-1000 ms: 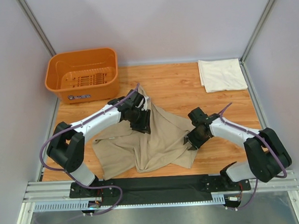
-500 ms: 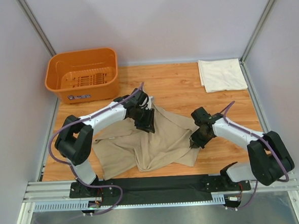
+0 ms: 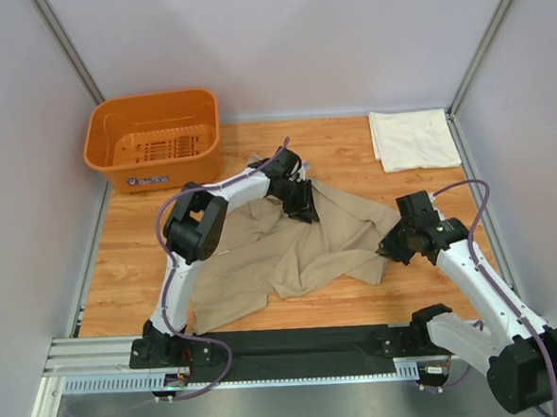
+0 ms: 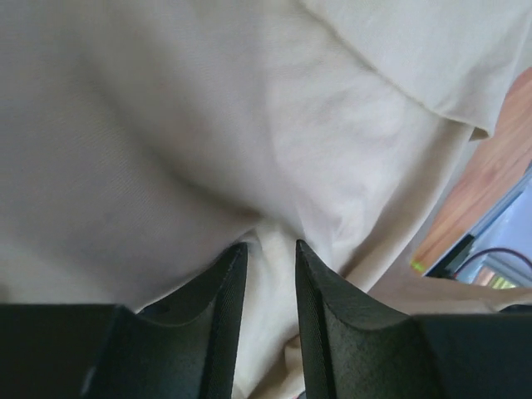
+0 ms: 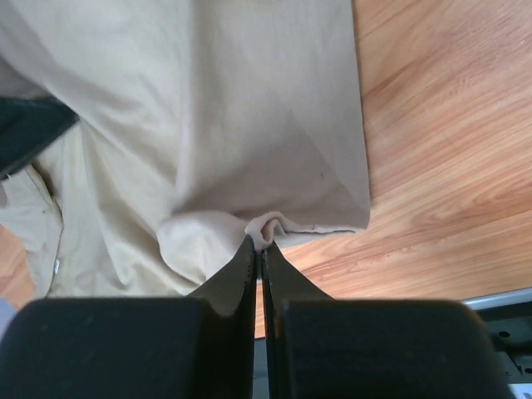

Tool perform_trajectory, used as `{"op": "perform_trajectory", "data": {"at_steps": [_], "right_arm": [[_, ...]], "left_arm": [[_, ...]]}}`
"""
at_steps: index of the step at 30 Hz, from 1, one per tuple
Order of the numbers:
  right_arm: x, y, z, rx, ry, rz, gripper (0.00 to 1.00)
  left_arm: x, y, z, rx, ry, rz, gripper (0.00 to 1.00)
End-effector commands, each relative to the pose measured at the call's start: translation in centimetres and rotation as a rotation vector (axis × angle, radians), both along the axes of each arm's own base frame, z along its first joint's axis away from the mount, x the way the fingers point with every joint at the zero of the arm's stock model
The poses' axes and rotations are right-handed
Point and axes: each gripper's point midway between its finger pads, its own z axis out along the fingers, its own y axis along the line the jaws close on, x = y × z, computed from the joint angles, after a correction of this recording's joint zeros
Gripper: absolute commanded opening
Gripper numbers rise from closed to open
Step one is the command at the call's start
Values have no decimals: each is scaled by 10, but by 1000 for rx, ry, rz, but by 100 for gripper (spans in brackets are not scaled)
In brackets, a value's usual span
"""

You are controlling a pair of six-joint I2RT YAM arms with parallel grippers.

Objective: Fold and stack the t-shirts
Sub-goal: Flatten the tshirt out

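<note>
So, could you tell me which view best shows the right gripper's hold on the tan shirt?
Right wrist: the right gripper is shut on a fold of the tan shirt. The top view shows only the arm meeting cloth; the left wrist misses it.

Cloth nearly everywhere here: the tan t-shirt fills the frame, soft creases running down and converging toward the bottom centre. There the left gripper is part open over that fabric, its two dark fingers apart, with nothing gripped between them. Top right, a layer of the shirt drapes over the rest, its hemmed edge slanting down. Beyond it, at the right edge, a strip of wooden table, and below that a thin purple cable, blurred.
</note>
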Motion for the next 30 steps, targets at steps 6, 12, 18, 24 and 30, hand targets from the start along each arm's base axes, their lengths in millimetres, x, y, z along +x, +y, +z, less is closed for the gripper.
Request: {"op": "perform_trajectory", "data": {"at_steps": [6,12,18,24,30], "right_arm": [[13,-4,2,44,8,97,0],[33,-9,14,-18,-63,173,0],[40,15,-2,66,0,343,0],[42,21,0,62,-25,430,0],[28,25,0,102,-33,424,0]], "left_arm": [[90,-23,60,-10,-215,46,41],[50,48,158,144,-454,32,53],[-67,148,134,288,-404,-30,50],[-165,174,87,245,-217,-95,68],[-200,157,59,305,-269,-210,66]]}}
